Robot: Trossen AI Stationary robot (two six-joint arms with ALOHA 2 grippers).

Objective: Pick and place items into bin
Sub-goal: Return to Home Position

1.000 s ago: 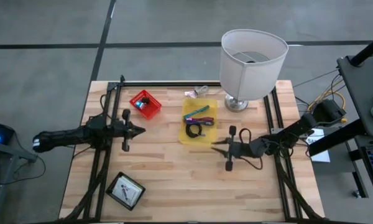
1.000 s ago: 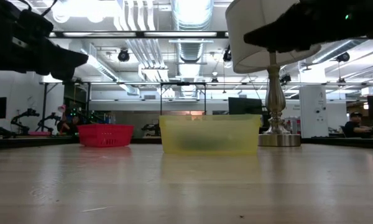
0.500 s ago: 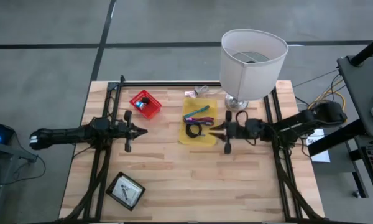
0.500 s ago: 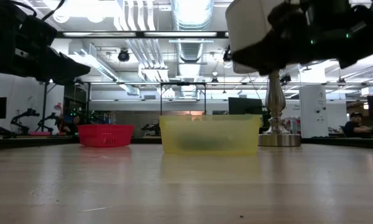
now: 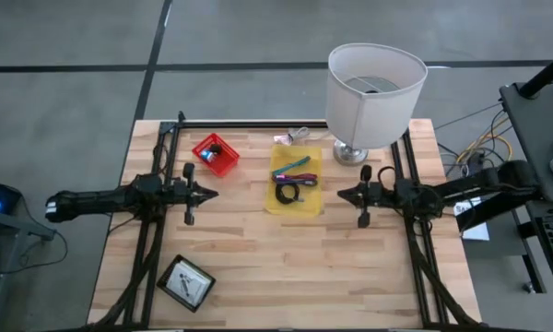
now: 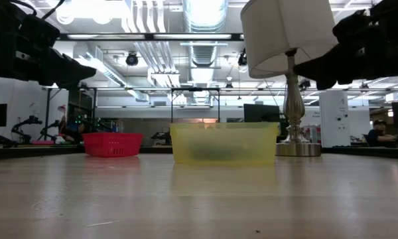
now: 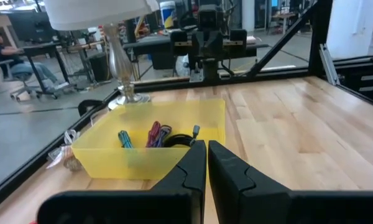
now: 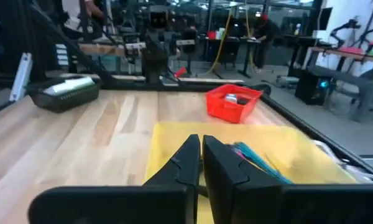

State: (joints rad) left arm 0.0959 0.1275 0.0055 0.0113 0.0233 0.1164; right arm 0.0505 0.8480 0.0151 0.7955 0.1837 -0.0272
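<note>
The yellow bin [image 5: 295, 182] sits mid-table and holds a teal tool [image 7: 124, 138], a purple tool [image 7: 154, 134] and a coiled black cable [image 5: 288, 193]. A small pale item [image 5: 291, 138] lies on the table just past the bin's far side. My left gripper [image 5: 212, 193] is shut and empty, hovering left of the bin, pointing at it. My right gripper [image 5: 341, 195] is shut and empty, hovering right of the bin, pointing at it. Both wrist views show the fingers closed together [image 7: 206, 144] [image 8: 201, 138].
A red basket [image 5: 216, 154] with a dark item stands left of the bin. The white-shade lamp [image 5: 373, 92] stands at the far right, its base near my right arm. A dark tray with white cards [image 5: 186, 281] lies at the near left. Bare wood lies in front of the bin.
My right gripper has moved from the bin's near right corner toward the far edge, then drawn back to the right, away from the bin. It has just shut. The left arm has kept still.
</note>
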